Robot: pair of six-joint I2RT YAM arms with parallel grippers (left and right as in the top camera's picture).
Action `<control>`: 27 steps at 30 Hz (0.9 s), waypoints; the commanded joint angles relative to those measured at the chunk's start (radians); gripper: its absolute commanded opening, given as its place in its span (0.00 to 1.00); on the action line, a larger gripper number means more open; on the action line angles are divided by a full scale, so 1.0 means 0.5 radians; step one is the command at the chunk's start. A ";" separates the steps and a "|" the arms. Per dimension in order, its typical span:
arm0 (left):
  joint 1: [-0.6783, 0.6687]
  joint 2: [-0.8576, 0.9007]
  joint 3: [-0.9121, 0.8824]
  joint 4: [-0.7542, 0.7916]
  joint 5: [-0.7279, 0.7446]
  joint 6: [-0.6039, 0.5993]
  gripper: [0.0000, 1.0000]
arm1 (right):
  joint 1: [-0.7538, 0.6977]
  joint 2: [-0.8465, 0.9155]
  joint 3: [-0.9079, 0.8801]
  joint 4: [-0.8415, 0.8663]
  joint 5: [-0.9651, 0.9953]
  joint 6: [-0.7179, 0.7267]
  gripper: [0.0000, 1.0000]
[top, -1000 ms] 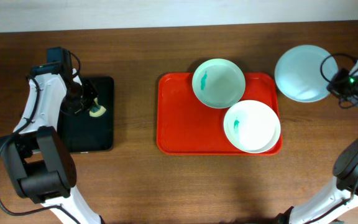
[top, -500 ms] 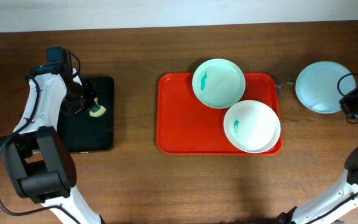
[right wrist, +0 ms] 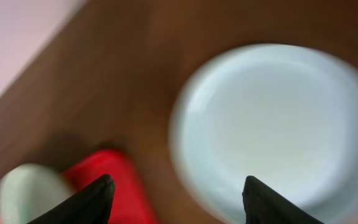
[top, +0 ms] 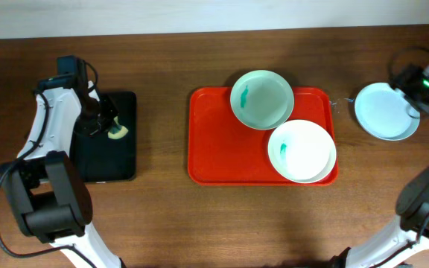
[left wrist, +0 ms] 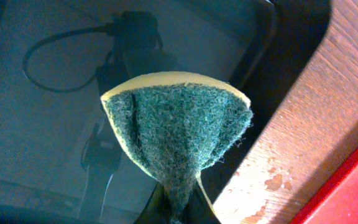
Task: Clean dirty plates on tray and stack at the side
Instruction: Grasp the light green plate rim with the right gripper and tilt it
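Now, over on the right side of the tabletop (top: 199, 223): the pale blue plate (top: 382, 113), flat on the wood, off the red tray (top: 218, 149) and a little way from it. No teal marks to see on it. Just above its far edge, the right end effector (right wrist: 179, 199), spread wide with nothing in it. Blurry in the wrist view, so hard to tell how high.

Over the black tray (top: 110, 167), the left end effector (left wrist: 176, 208), pinched tight on a green and yellow sponge (left wrist: 176, 130).

On the red tray, two more plates: the pale green plate (top: 262, 99) at the top edge and the white plate (top: 302, 151) at the lower right corner, rims touching, each with a small teal smear.

Probably hard and stiff, smooth and a bit slippery, and easy to chip if dropped. Too wide and flat to grab across the middle, so best to pinch the raised rim, one finger inside and one under. Likely to slide when rubbed with the soft sponge, so hold one rim firm while wiping, then lift slow and level onto the blue one
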 commanded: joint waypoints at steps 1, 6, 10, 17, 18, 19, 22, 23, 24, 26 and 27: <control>-0.079 -0.014 0.027 0.020 0.020 0.064 0.00 | 0.331 0.016 0.009 0.008 -0.056 -0.266 0.67; -0.143 -0.014 0.027 0.028 0.020 0.080 0.00 | 0.784 0.195 0.009 0.027 0.155 -0.491 0.61; -0.187 -0.014 0.027 0.027 0.020 0.123 0.00 | 1.013 0.336 0.009 0.092 0.395 -0.491 0.61; -0.188 -0.014 0.026 0.027 0.020 0.123 0.00 | 1.089 0.494 0.009 0.119 0.574 -0.385 0.56; -0.188 -0.014 0.027 0.027 0.020 0.123 0.00 | 1.089 0.514 0.009 0.114 0.556 -0.385 0.55; -0.188 -0.014 0.027 0.028 0.020 0.123 0.00 | 1.090 0.534 0.009 0.111 0.555 -0.385 0.55; -0.188 -0.014 0.027 0.027 0.020 0.123 0.00 | 1.090 0.571 0.008 0.097 0.558 -0.385 0.47; -0.188 -0.014 0.027 0.027 0.021 0.123 0.00 | 1.090 0.571 0.007 0.097 0.554 -0.385 0.33; -0.188 -0.014 0.026 0.027 0.021 0.123 0.00 | 1.089 0.570 0.008 0.099 0.449 -0.384 0.18; -0.188 -0.014 0.027 0.028 0.021 0.123 0.00 | 1.089 0.570 0.011 0.098 0.345 -0.384 0.04; -0.188 -0.014 0.026 0.028 0.021 0.123 0.00 | 1.090 0.566 0.011 0.098 0.217 -0.384 0.04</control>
